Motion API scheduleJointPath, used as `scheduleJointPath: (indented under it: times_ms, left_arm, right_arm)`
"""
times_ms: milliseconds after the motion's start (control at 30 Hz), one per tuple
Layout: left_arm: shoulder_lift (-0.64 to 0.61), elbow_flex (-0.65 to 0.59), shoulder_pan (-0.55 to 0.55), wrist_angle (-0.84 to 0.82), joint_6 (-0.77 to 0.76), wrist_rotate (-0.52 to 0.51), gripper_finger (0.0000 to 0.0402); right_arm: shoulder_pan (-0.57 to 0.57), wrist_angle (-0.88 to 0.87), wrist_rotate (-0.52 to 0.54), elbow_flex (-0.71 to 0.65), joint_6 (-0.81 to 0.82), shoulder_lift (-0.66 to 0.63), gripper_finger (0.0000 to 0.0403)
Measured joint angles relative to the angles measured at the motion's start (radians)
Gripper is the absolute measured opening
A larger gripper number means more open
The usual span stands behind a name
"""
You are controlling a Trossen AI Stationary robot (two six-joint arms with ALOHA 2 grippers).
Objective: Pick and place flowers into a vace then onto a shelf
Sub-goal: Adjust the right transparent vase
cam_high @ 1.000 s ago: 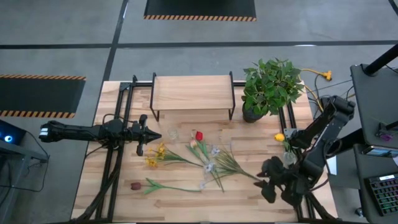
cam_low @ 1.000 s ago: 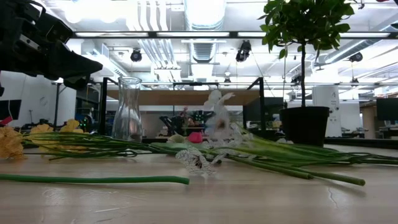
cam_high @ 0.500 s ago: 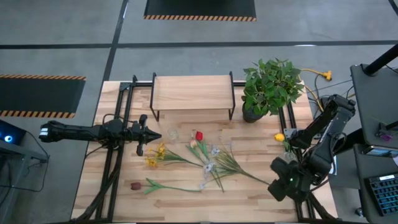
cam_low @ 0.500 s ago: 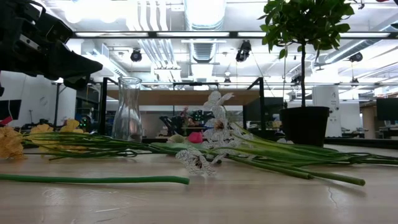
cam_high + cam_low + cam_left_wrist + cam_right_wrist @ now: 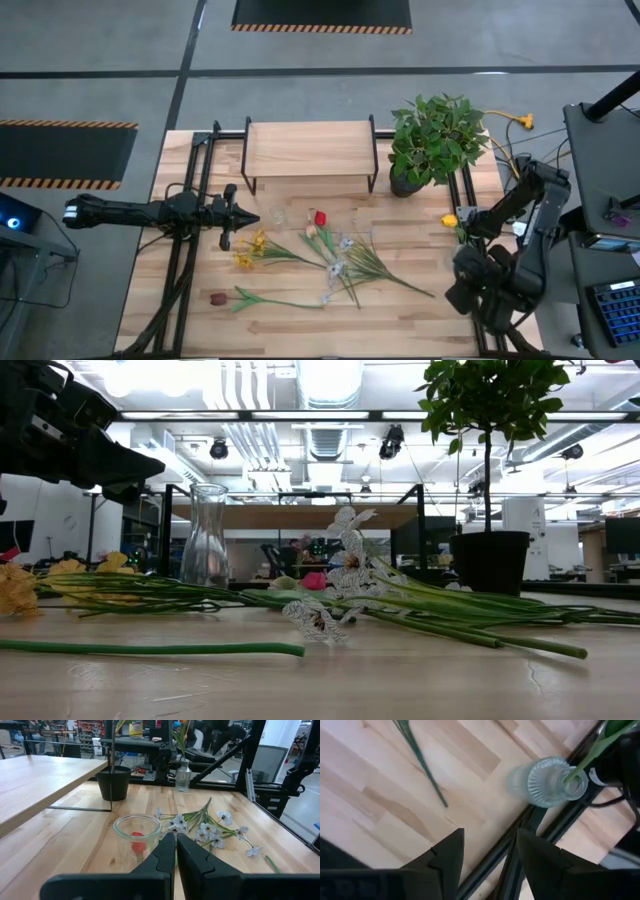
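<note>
Loose flowers lie on the table's middle: yellow ones point(image 5: 250, 250), a red one point(image 5: 320, 218), white sprays point(image 5: 342, 266) and a maroon one point(image 5: 218, 298) on a long green stem. An empty clear vase point(image 5: 277, 213) stands upright just in front of my left gripper point(image 5: 246, 218), which is shut and level; the vase's mouth point(image 5: 137, 826) shows beyond the fingertips. A second glass vase point(image 5: 547, 782) at the right edge holds a green stem point(image 5: 592, 752) with a yellow head point(image 5: 449, 220). My right gripper point(image 5: 490, 840) hangs open above the table's near right, pointing down, with nothing between its fingers. The shelf point(image 5: 310, 150) stands at the back.
A bushy potted plant point(image 5: 435, 140) stands right of the shelf. Black rails point(image 5: 190, 250) run along the table's left and right sides; one passes under my right gripper point(image 5: 520, 835). A green stem end point(image 5: 420, 760) lies on the wood near it.
My right gripper has risen and gone toward the table's right edge, away from the long stems' ends, tipping from a slant to point straight down. The white spray's head, blurred in the low view a second ago, now lies still.
</note>
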Motion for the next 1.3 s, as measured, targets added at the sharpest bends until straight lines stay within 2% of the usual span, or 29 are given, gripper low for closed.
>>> scheduleJointPath:
  times_ms: [300, 467, 700, 867, 1067, 1300]
  left_arm:
    - [0.0, 0.0, 0.0, 0.0, 0.0, 0.0, 0.0]
    - [0.0, 0.0, 0.0, 0.0, 0.0, 0.0, 0.0]
    - [0.0, 0.0, 0.0, 0.0, 0.0, 0.0, 0.0]
    - [0.0, 0.0, 0.0, 0.0, 0.0, 0.0, 0.0]
    - [0.0, 0.0, 0.0, 0.0, 0.0, 0.0, 0.0]
    - [0.0, 0.0, 0.0, 0.0, 0.0, 0.0, 0.0]
  right_arm:
    - [0.016, 0.0, -0.001, -0.107, 0.052, -0.002, 0.0179]
    - [0.018, 0.0, -0.07, -0.185, 0.057, -0.002, 0.0208]
    - [0.023, 0.0, -0.059, -0.27, 0.078, -0.003, 0.0252]
    - [0.023, 0.0, -0.037, -0.318, 0.098, -0.003, 0.0267]
    - [0.022, 0.0, 0.003, -0.348, 0.119, -0.004, 0.0257]
    - [0.022, 0.0, 0.016, -0.359, 0.131, -0.005, 0.0222]
